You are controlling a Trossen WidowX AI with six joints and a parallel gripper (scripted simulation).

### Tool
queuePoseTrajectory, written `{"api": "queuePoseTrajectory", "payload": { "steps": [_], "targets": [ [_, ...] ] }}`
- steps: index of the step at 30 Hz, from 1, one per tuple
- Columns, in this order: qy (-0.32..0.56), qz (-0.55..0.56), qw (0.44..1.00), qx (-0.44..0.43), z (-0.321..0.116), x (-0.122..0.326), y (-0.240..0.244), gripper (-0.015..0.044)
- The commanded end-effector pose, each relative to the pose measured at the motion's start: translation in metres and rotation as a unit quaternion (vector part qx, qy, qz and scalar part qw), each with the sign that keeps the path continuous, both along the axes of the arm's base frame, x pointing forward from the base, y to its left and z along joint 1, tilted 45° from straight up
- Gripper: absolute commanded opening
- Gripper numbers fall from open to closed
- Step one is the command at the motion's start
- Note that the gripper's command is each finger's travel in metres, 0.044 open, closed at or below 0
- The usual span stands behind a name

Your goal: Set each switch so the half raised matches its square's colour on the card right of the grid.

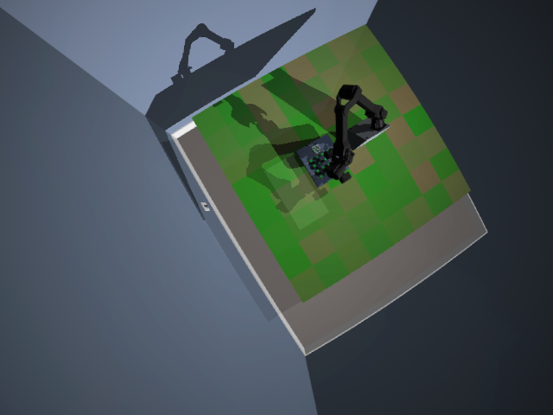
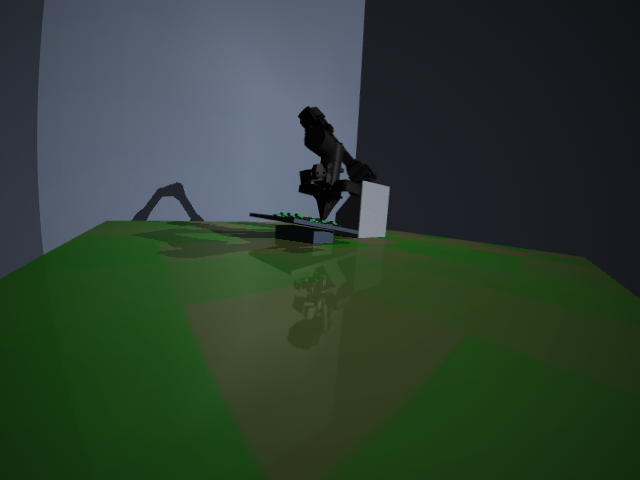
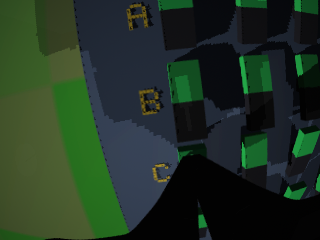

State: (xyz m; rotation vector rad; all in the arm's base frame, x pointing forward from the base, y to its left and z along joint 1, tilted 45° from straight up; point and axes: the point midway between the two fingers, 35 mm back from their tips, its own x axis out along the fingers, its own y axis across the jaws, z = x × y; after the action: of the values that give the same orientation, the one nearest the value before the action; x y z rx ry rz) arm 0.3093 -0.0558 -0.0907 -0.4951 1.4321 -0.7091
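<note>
The tilted switch panel [image 1: 306,155] [image 2: 342,228] [image 3: 135,150] carries rows of green and dark grey rocker switches. My gripper [image 2: 323,219] [image 3: 191,163] is shut and empty, its tips down at the first switch of row C [image 3: 192,150]. That switch shows part of its green half; its dark half is hidden behind the fingers, and I cannot tell whether they touch. The first switch of row B [image 3: 187,100] shows both halves. The small card [image 1: 316,149] lies beside the grid in the top view, its squares too small to read. Row D is mostly hidden by the fingers.
A dark block [image 2: 294,234] supports the panel. A white upright plate [image 2: 374,209] stands by the arm's base. The arm covers part of the panel in the top view. The panel's left edge borders the green and brown mat [image 3: 25,155]. Arm shadows cross the panel.
</note>
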Motion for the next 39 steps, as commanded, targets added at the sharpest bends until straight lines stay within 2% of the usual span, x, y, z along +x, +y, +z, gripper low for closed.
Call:
{"api": "queuePoseTrajectory", "payload": {
  "steps": [1,7,12,18,23,26,30,39],
  "targets": [
    [0.002,0.001,1.0,-0.002,0.0,0.0,-0.002,0.0],
    [0.0,0.0,1.0,0.0,0.002,0.0,0.002,0.0],
    [-0.007,0.01,1.0,-0.002,0.045,-0.002,0.045,0.0],
    [-0.007,0.01,1.0,-0.002,0.046,-0.003,0.044,0.0],
    [-0.006,0.01,1.0,-0.003,0.066,-0.024,0.023,0.0],
    [-0.007,0.011,1.0,-0.003,0.065,-0.025,0.021,0.0],
    [-0.015,0.019,1.0,-0.006,0.043,-0.026,-0.002,0.0],
    [-0.015,0.019,1.0,-0.006,0.035,-0.026,-0.01,0.0]
  ]
}}
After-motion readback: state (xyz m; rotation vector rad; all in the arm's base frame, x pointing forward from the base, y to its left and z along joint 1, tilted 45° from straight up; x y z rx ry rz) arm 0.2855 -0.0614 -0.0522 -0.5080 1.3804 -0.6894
